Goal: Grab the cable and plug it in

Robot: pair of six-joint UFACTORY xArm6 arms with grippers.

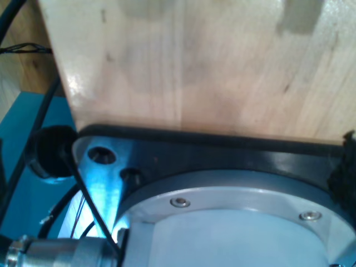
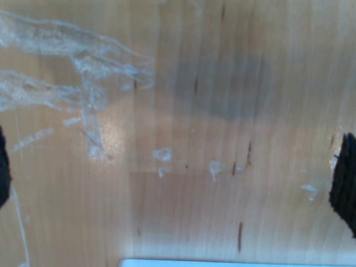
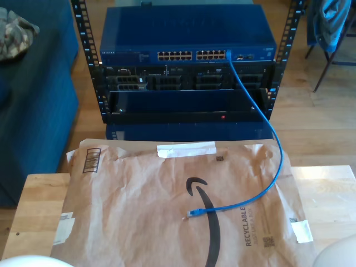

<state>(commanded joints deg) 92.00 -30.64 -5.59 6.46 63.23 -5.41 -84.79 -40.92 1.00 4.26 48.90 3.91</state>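
The cable [image 3: 266, 125] lay with its free plug [image 3: 192, 213] on the brown paper [image 3: 139, 189] at lower centre of the exterior view. Its far end sat in the switch [image 3: 183, 33] at upper centre. The loose section ran from the plug toward the exterior view's right, then up. My first gripper and my second gripper faced bare wooden table [image 2: 189, 111]; jaw state could not be told. Which arm was nearer could not be judged.

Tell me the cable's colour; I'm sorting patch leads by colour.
Bright blue: the cable shows best in the exterior view.
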